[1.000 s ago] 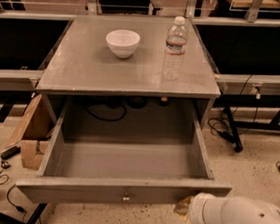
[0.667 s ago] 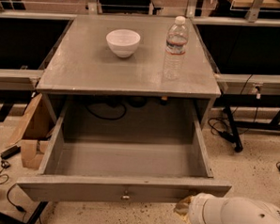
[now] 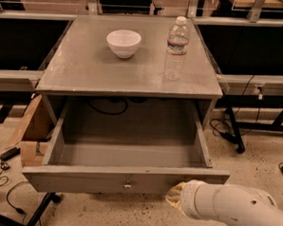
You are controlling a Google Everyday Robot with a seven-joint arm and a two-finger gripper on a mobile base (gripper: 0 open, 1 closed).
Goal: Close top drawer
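The grey cabinet (image 3: 86,69) stands over the top drawer (image 3: 71,180), which is pulled far out toward the camera. A white arm (image 3: 236,215) reaches in from the drawer's right. Above the drawer sit a water bottle (image 3: 176,50) and a white bowl (image 3: 123,42). The gripper (image 3: 175,198) is just under the drawer's front panel, right of its brass knob (image 3: 127,185) — whether it is open or closed, I cannot tell.

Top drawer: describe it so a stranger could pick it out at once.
Find the grey cabinet carrying a white bowl and water bottle. The top drawer juts out beneath its top, the gripper at its front panel's right. Only it has a small knob.
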